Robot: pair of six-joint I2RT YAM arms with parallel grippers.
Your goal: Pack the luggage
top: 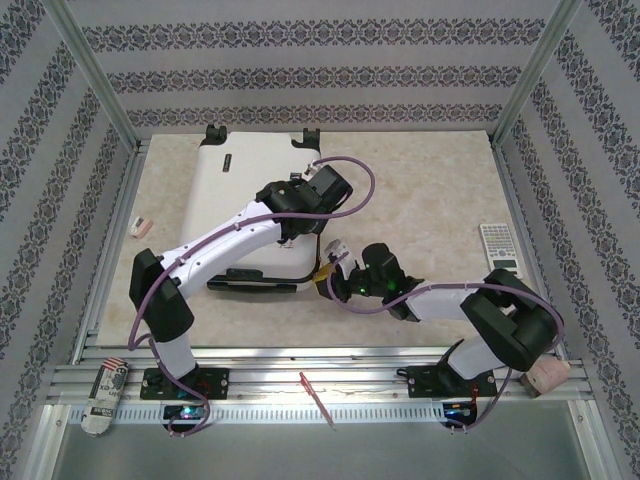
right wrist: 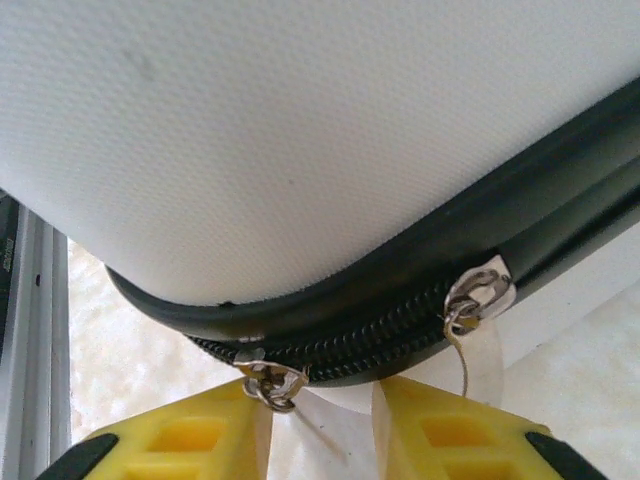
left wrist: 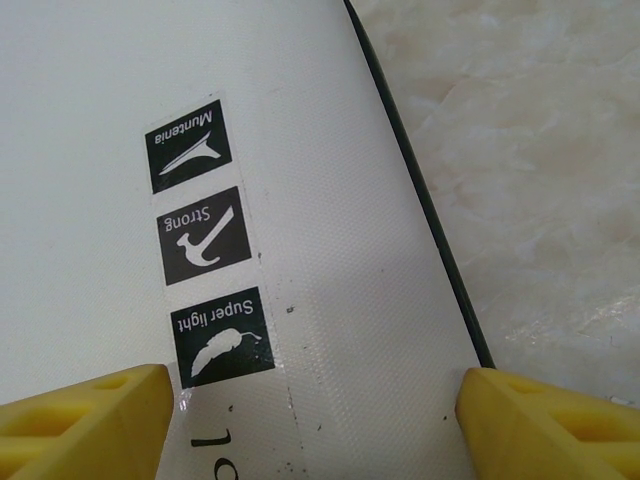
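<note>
The luggage [top: 250,185] lies flat and closed on the table, white shell up, wheels at the far edge. My left gripper [top: 297,230] hovers over its near right part. In the left wrist view the yellow fingers [left wrist: 85,420] stand wide open over the white lid [left wrist: 330,200], beside three black logos [left wrist: 200,240]. My right gripper [top: 333,260] is at the case's near right corner. Its jaws [right wrist: 322,440] stand apart just below the black zipper [right wrist: 350,345], with a clear tab between them that hangs from a metal zipper pull [right wrist: 268,380]. A second pull [right wrist: 478,298] sits to the right.
A remote-like keypad [top: 499,248] lies at the table's right edge and a small pink-and-white item [top: 142,227] at the left edge. On the near rail are a printed roll [top: 105,398], a red stick [top: 318,395] and a pinkish roll [top: 547,375]. The case's black handle [top: 252,285] faces me.
</note>
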